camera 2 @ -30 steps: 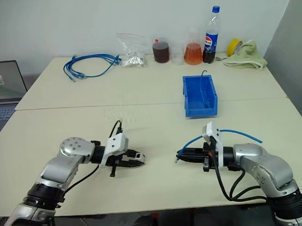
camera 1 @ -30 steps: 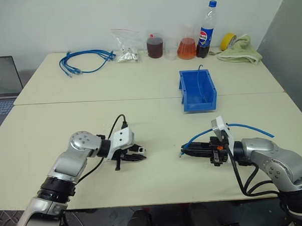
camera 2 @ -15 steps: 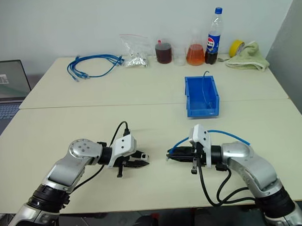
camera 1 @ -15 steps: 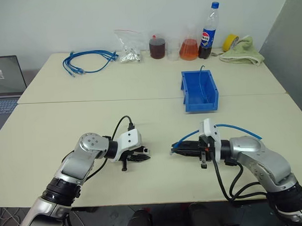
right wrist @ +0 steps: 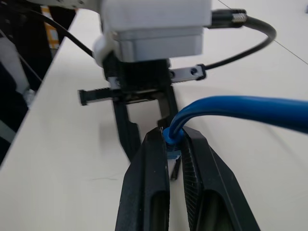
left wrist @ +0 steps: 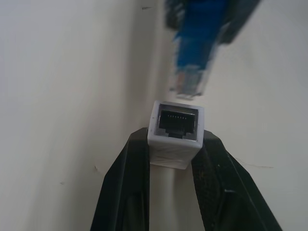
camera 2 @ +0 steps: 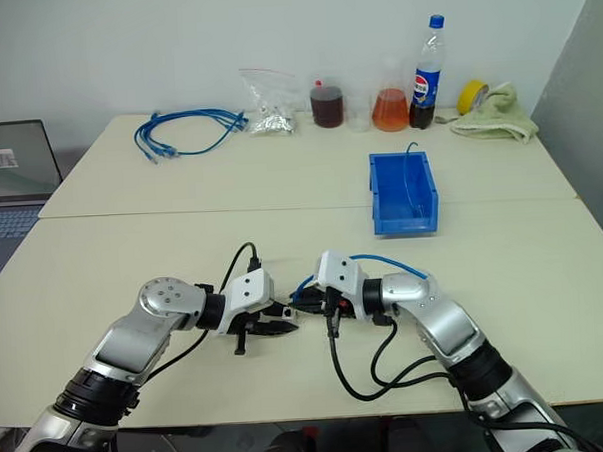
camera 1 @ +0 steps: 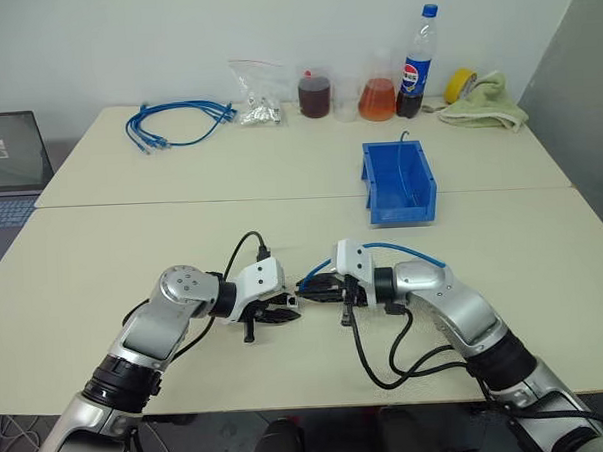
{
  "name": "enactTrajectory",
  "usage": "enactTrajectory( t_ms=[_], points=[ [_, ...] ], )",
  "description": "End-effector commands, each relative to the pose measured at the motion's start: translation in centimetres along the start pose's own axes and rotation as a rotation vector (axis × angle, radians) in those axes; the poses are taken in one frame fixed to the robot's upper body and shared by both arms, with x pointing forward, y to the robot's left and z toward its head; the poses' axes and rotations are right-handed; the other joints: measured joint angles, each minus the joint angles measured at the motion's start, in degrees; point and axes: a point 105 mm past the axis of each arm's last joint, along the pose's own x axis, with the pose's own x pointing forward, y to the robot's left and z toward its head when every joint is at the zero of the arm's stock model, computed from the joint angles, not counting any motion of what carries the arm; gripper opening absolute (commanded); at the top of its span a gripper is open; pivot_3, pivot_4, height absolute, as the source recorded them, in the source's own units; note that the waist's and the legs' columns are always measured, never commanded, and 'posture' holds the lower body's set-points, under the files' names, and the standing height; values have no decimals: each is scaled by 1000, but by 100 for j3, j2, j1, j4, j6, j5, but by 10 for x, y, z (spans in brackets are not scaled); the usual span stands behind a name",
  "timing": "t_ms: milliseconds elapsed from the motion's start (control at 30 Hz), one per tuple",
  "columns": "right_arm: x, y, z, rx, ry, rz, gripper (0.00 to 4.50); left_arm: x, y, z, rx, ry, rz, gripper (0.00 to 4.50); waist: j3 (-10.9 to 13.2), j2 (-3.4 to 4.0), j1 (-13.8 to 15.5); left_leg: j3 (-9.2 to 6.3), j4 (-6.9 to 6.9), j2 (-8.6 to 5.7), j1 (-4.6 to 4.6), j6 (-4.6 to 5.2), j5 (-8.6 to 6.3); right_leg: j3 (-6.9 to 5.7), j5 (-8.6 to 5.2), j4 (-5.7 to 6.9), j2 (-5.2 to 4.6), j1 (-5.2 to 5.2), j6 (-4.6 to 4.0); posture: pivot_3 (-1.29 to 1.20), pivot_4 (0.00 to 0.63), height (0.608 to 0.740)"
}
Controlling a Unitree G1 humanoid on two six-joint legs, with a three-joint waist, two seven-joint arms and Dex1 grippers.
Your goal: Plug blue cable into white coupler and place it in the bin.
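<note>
White plastic shows between the two black fingers of the left gripper (left wrist: 173,159): the white coupler (left wrist: 175,133) is pinched there, its dark socket opening facing away from the wrist toward the blurred clear plug of the blue cable (left wrist: 196,41), which sits just beyond the socket and apart from it. The right gripper (right wrist: 173,147) has its fingers pressed onto the blue cable just behind the plug, and the cable arches back over that gripper's white housing. Seen from the head, the two grippers meet tip to tip low over the near beige table (camera 1: 282,227), the left gripper (camera 1: 285,309) pointing toward the right gripper (camera 1: 319,285), fingertips nearly touching. The blue bin (camera 1: 400,182) stands well beyond the right gripper, with a thin blue cable end rising from it. Far beyond the left gripper lies a coiled bundle of blue cables (camera 1: 172,122).
</note>
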Motion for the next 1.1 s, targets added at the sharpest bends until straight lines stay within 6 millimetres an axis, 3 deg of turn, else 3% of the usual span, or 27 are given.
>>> enactTrajectory(
  t_ms=[33,567,1100],
  points=[
    [5,-1,10,-54,-25,-13,92,10,-13,-17,-51,60,-68,875,-2,2,-3,0,0,0,0,0,0,1,0,0,0,-1,0,0,150,740],
    [6,14,6,-45,13,64,92,9,-10,-19,-56,71,-67,873,-11,7,-4,0,0,0,1,0,0,1,0,1,0,0,0,0,150,740],
    [10,5,-3,-66,72,9,92,9,-12,-20,-58,73,-77,872,-37,34,-17,0,0,1,7,1,0,2,0,3,4,3,0,0,150,740]
  ],
)
